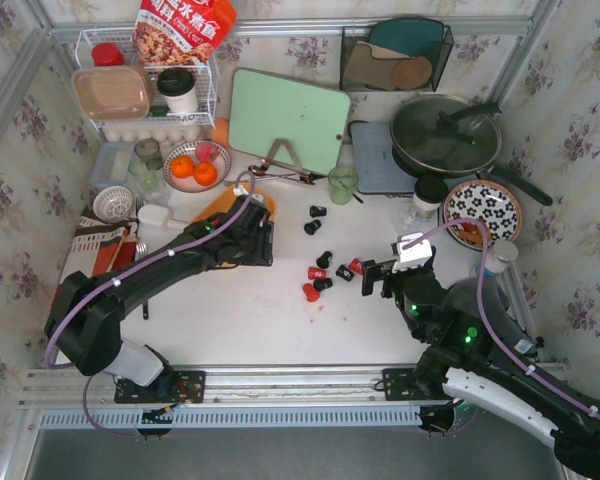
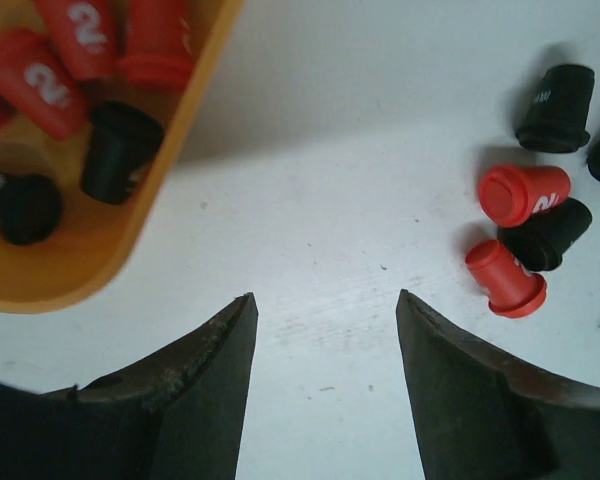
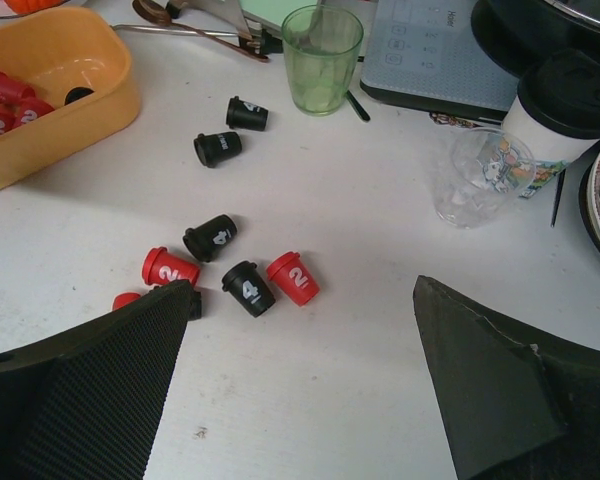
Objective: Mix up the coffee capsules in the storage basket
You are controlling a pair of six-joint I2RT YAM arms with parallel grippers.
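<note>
The orange-yellow storage basket [image 1: 218,208] sits left of centre, mostly hidden under my left arm. In the left wrist view its corner [image 2: 90,270] holds red and black coffee capsules [image 2: 50,85]. Several more capsules lie loose on the white table [image 1: 317,272], red and black mixed, and they show in the right wrist view [image 3: 248,288] and at the right of the left wrist view [image 2: 523,193]. My left gripper [image 1: 266,248] is open and empty over bare table just beside the basket [image 2: 325,295]. My right gripper [image 1: 377,278] is open and empty, just right of the loose capsules [image 3: 304,288].
A green cup [image 3: 322,58] and a clear glass [image 3: 477,178] stand behind the loose capsules. A green cutting board [image 1: 288,118], a pan [image 1: 446,135], a patterned plate [image 1: 483,210], a bowl of oranges [image 1: 195,168] and a white wire rack [image 1: 145,85] line the back.
</note>
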